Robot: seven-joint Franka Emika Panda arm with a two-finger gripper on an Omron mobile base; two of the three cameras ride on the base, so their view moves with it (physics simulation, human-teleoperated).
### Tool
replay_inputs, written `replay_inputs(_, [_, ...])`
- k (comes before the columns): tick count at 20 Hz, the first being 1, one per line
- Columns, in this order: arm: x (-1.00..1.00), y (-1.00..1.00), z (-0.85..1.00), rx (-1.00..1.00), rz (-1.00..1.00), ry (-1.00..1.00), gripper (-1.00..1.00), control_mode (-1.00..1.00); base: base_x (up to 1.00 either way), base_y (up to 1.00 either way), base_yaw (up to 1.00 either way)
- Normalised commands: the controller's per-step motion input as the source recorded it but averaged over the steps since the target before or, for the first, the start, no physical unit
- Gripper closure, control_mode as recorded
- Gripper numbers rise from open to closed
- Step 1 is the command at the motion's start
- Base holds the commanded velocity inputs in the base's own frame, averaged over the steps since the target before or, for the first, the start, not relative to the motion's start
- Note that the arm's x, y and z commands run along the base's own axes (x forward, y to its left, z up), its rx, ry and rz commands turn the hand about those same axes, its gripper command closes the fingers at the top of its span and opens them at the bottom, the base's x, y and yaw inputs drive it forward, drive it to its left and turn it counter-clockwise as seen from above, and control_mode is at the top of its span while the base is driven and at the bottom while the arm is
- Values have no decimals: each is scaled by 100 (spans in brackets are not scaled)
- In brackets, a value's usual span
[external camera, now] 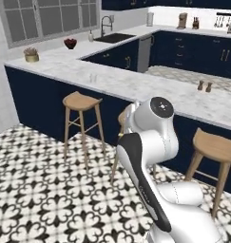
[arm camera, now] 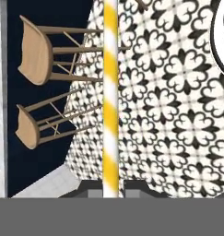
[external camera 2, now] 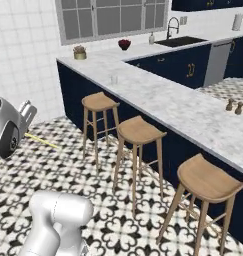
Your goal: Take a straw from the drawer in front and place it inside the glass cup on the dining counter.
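Hand view shows the straw (arm camera: 110,97) clamped between the jaws, running straight out from them.

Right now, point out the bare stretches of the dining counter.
The dining counter lies bare between the glass cup and the two shakers. Its far corner is busier: a potted plant and a red bowl. The gripper holds the straw over the floor.

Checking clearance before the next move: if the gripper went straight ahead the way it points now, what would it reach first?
Probably the black-and-white patterned floor tiles. The gripper, holding the yellow-and-white striped straw, looks onto open floor beside the wooden stools; depth is unclear.
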Motion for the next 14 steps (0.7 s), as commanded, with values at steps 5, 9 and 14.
replay_inputs(5, [0, 0, 0, 0, 0, 0, 100, 100, 73, 99, -44])
replay_inputs(9, [0, 0, 0, 0, 0, 0, 100, 100, 69, 100, -42])
replay_inputs(14, [0, 0, 0, 0, 0, 0, 100, 100, 70, 100, -41])
